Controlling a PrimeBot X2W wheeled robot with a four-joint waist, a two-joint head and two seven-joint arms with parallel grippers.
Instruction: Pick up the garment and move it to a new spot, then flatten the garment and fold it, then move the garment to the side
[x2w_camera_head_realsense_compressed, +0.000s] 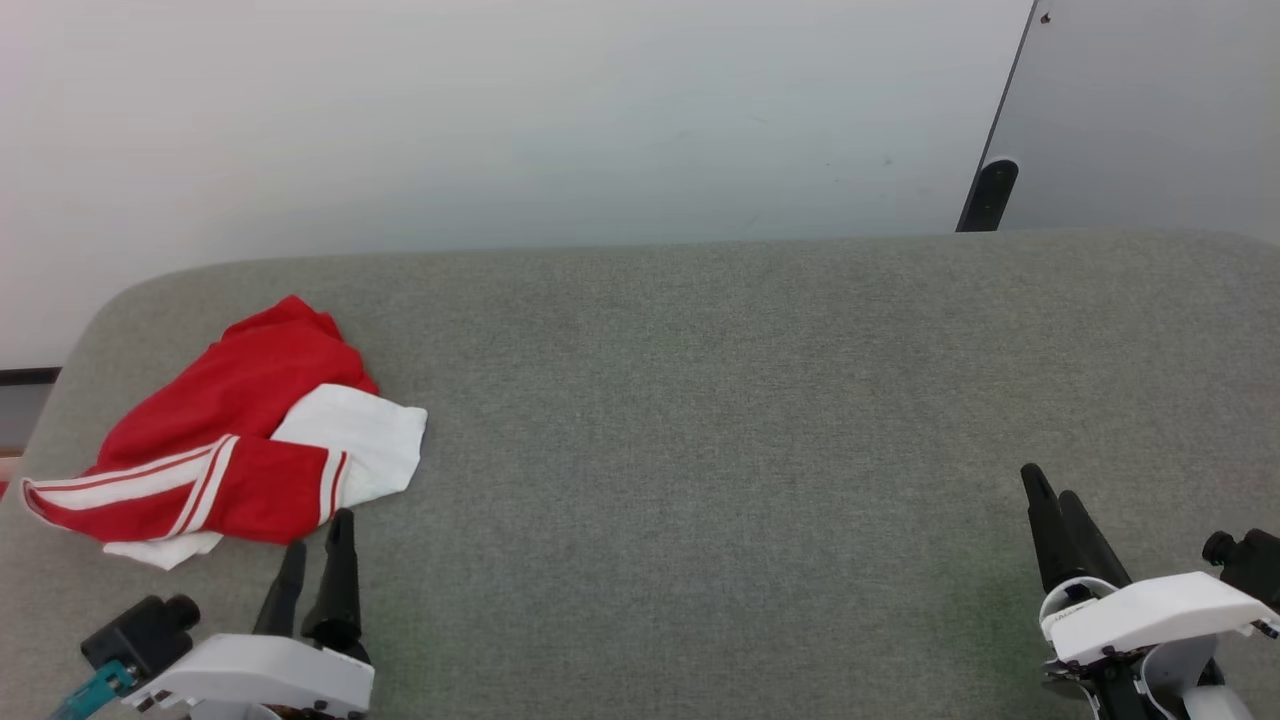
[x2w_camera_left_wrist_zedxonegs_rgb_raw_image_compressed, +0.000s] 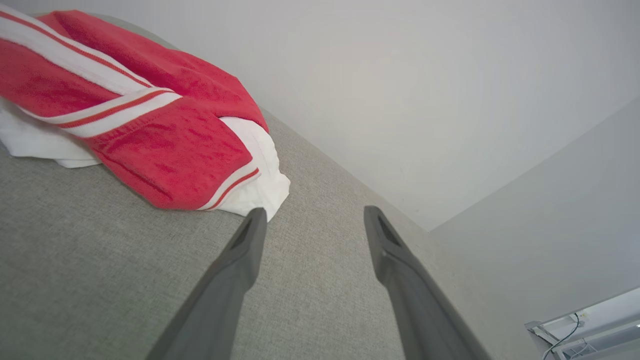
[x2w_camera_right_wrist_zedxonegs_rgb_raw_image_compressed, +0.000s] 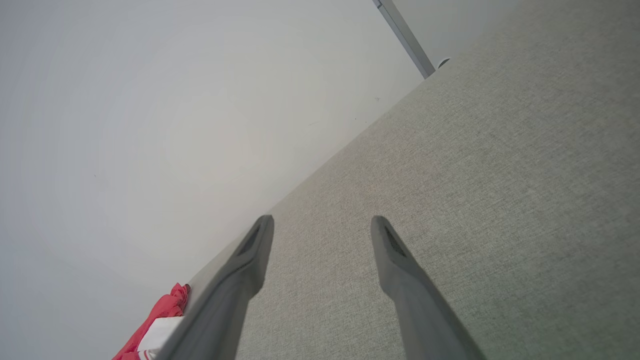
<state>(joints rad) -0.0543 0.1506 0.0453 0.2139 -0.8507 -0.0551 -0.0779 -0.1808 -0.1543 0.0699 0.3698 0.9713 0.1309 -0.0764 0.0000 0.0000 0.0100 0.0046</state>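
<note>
I am finding the crumpled red jersey with white sleeves (x2w_camera_head_realsense_compressed: 240, 430) lying at the left end of the grey fabric table (x2w_camera_head_realsense_compressed: 750, 400), not yet lifted. My left gripper (x2w_camera_head_realsense_compressed: 318, 532), just beside it, and my right gripper (x2w_camera_head_realsense_compressed: 1049, 483), well apart, are both standing open and empty. All steps are pending.

Bare lab-like room, grey cloth-covered bench (x2w_camera_head_realsense_compressed: 700, 400) with rounded corners, plain white wall (x2w_camera_head_realsense_compressed: 500, 100) behind, grey panel (x2w_camera_head_realsense_compressed: 1150, 100) beyond its far right edge
</note>
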